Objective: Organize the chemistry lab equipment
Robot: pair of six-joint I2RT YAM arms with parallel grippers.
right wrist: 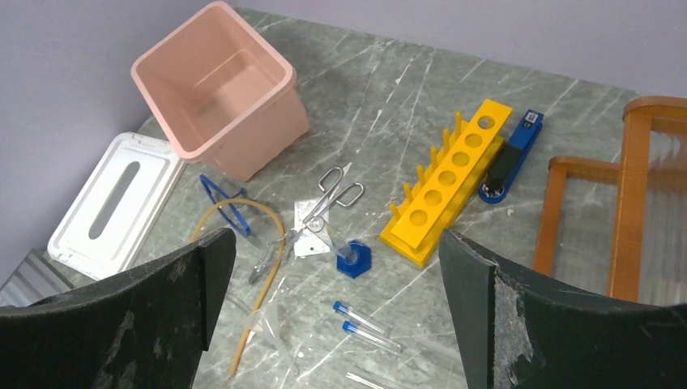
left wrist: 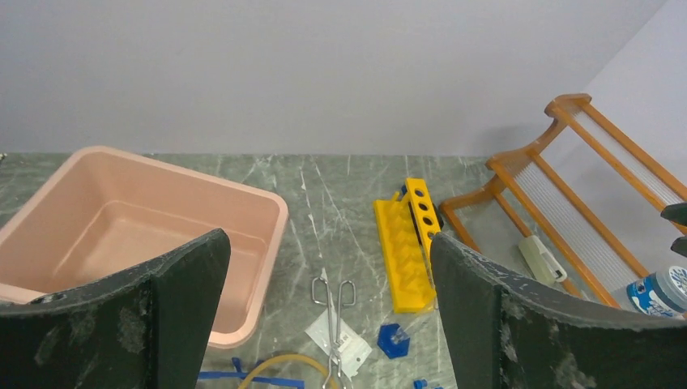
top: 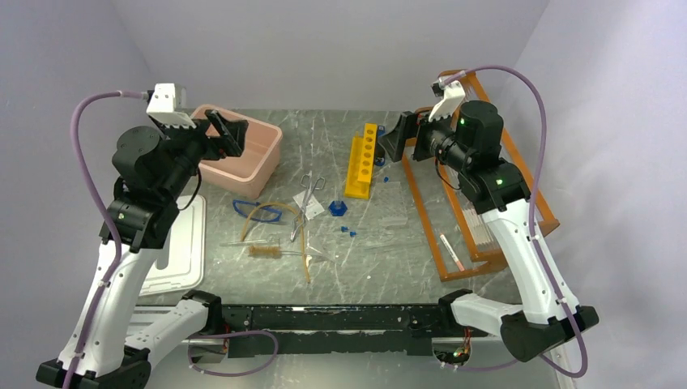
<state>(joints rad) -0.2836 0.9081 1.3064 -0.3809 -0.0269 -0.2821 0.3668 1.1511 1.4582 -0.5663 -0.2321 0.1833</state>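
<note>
Left tool (top: 226,131) and right tool (top: 396,134) are hanging raised, jaws apart, gripping nothing. Scissors (top: 305,203), goggles (top: 259,211), tubing (top: 305,247), brush (top: 263,251) and glass tubes (right wrist: 371,337) are lying scattered mid-tabletop (top: 324,121) beside the empty pink tub (top: 266,159); by appearance, sorting is not yet starting.

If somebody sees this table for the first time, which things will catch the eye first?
The bright yellow test tube rack in the table's middle stands out first, then the empty pink tub at the far left and the big orange rack along the right. Toward the near edge, left of centre, lie scattered metal scissors, blue-framed goggles and amber tubing.
</note>
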